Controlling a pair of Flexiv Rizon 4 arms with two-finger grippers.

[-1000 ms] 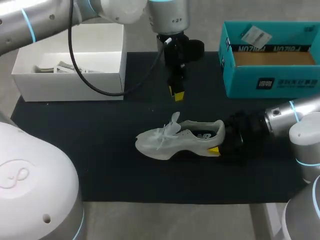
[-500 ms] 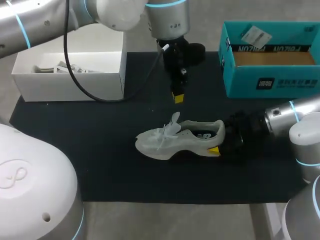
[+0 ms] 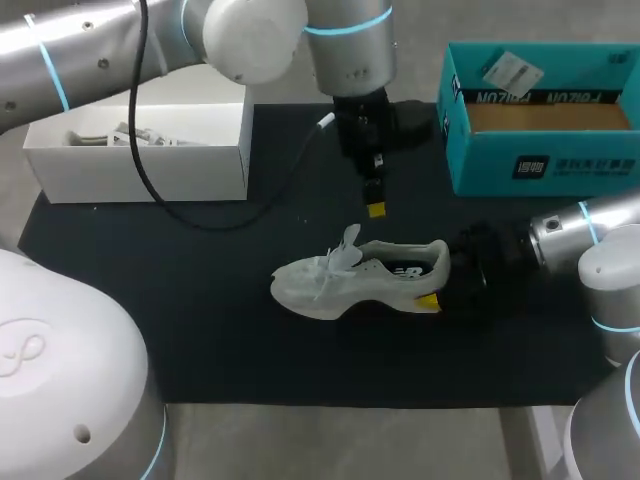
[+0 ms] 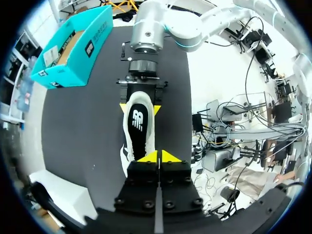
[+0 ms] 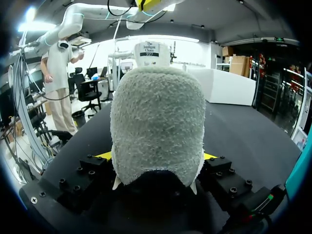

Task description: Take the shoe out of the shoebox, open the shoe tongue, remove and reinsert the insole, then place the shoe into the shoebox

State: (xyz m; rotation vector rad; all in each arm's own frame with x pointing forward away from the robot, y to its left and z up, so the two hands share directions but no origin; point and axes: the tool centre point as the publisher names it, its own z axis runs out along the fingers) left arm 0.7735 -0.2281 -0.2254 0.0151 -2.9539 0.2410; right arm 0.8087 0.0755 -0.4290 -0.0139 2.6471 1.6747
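Shoe (image 3: pixel 360 275) mid-frame, pale woven cloth upper w/ fuzzy, towel-like heel, insole (image 4: pixel 139 127) dark smooth fabric, matt black cloth mat (image 3: pixel 200 330) over worktop (image 3: pixel 350 440), teal shoebox (image 3: pixel 480 160) upper right, matt cardboard, white box (image 3: pixel 140 170) upper left, smooth card, left arm (image 3: pixel 90 45) brushed metal, glossy white plastic joints.

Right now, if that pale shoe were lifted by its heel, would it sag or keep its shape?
It would probably keep its shape: the shoe stands upright on a chunky moulded sole. The loose laces would likely dangle. The fuzzy heel looks soft, so it may squash a little in the right gripper.
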